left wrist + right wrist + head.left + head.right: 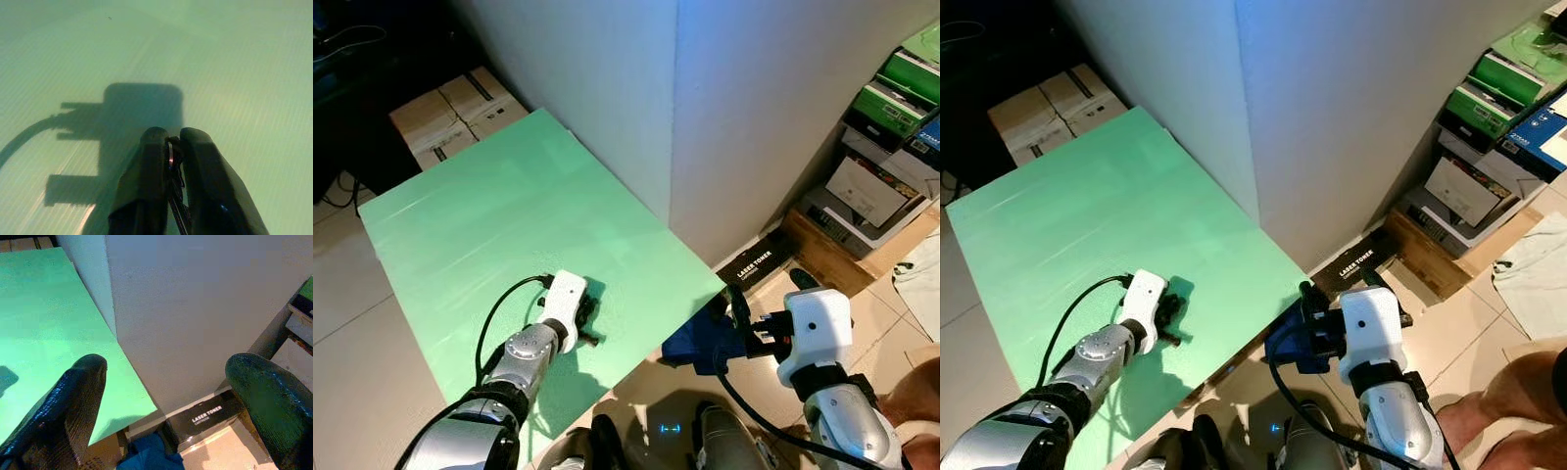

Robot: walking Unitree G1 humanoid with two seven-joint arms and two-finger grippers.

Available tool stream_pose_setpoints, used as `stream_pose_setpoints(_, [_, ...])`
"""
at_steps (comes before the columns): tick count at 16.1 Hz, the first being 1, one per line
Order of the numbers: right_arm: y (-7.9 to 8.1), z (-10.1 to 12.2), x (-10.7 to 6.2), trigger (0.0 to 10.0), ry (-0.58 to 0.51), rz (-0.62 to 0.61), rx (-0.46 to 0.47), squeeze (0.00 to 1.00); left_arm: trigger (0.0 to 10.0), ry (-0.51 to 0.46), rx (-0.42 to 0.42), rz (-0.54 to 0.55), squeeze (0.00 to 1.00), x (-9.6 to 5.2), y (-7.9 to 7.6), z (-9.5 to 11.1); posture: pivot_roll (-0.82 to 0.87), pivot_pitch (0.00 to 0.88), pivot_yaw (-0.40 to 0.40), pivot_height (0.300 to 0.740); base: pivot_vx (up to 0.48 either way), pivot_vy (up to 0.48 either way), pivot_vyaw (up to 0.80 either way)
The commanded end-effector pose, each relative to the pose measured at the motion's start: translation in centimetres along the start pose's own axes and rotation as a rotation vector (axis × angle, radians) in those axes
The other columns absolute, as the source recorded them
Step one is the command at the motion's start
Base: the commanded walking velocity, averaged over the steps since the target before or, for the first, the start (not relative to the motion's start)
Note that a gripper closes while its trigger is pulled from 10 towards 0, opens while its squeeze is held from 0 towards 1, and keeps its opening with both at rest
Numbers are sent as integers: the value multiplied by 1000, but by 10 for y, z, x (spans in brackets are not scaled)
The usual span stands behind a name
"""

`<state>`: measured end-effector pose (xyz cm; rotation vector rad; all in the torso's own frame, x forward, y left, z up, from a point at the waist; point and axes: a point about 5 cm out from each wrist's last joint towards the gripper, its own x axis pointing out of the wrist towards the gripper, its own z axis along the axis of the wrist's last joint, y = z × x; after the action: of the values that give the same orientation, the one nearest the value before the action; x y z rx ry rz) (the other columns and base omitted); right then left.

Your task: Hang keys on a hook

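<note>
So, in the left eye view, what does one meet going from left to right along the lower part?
Left gripper shut on keys over the green board → blue cloth → toner box → right gripper, open.

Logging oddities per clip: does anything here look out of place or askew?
No hook can be seen: the left gripper, shut on the keys, is low over a bare green board. The right gripper hangs open off the board's edge. A black toner box lies on the floor.

Storeroom: stacked toner boxes (891, 108)
</note>
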<state>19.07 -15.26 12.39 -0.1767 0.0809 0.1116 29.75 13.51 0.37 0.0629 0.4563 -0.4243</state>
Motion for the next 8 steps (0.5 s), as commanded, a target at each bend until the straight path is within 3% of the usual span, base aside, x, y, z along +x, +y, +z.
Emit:
stream_pose_setpoints(1, [2,-6,1,10000,23,10,19,0,0,-14,-44,-16,0,0,-3,-1,-355,226,154,740,0,0,0])
stream_pose_setpoints(5, [6,-13,15,10000,18,31,25,0,0,-255,-84,-79,0,10,-12,50,-310,157,161,740,0,0,0])
stream_pose_setpoints(8, [8,-13,27,10000,-6,43,25,0,0,-333,-135,-52,0,10,-1,72,-287,116,160,740,0,0,0])
